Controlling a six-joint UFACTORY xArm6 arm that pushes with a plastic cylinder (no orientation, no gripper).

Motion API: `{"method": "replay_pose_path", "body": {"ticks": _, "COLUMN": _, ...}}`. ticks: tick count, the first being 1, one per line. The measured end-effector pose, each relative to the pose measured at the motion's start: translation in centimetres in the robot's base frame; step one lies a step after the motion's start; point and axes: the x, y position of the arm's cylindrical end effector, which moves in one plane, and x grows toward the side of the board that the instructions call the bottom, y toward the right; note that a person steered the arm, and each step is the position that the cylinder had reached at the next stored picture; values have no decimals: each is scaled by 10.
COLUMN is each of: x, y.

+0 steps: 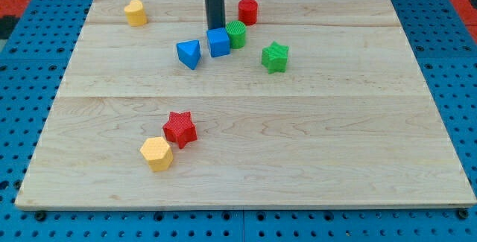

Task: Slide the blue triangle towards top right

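Blue triangle (189,53) sits on the wooden board (298,160), in the board's upper half, a bit toward the view's left of centre. Taking the triangle as the landmark:

- Blue cube (218,42): just beside the triangle, toward the view's right and slightly up; small gap btwn them, not touching as far as I can tell.
- My tip (214,29): dark rod comes straight down from the view's top, w/ its end at the cube's upper edge, so up and right of the triangle. Not touching the triangle. Whether it presses on the cube or just sits behind it, can't tell. No fingers on this rod, so nothing is open, closed or gripped.
- Green cylinder (236,33): past the cube, right of the triangle and a little up, touching or nearly touching the cube.
- Red cylinder (247,10): further up and right of the triangle, near the board's top edge.
- Green star (275,56): well to the right of the triangle, abt level w/ it.
- Yellow heart-shaped block (135,12): up and left of the triangle, apart.
- Red star (179,129): well below the triangle, slightly left.
- Yellow hexagon (156,153): below the red star and touching it, farthest from the triangle.
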Motion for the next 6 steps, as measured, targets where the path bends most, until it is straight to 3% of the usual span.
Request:
{"method": "replay_pose_path", "body": {"ticks": 1, "x": 12, "y": 37}}
{"method": "replay_pose_path", "body": {"ticks": 3, "x": 77, "y": 84}}
{"method": "replay_pose_path", "body": {"ticks": 4, "x": 111, "y": 62}}
{"method": "replay_pose_path", "body": {"ticks": 5, "x": 108, "y": -11}}
{"method": "replay_pose_path", "body": {"ticks": 6, "x": 78, "y": -65}}
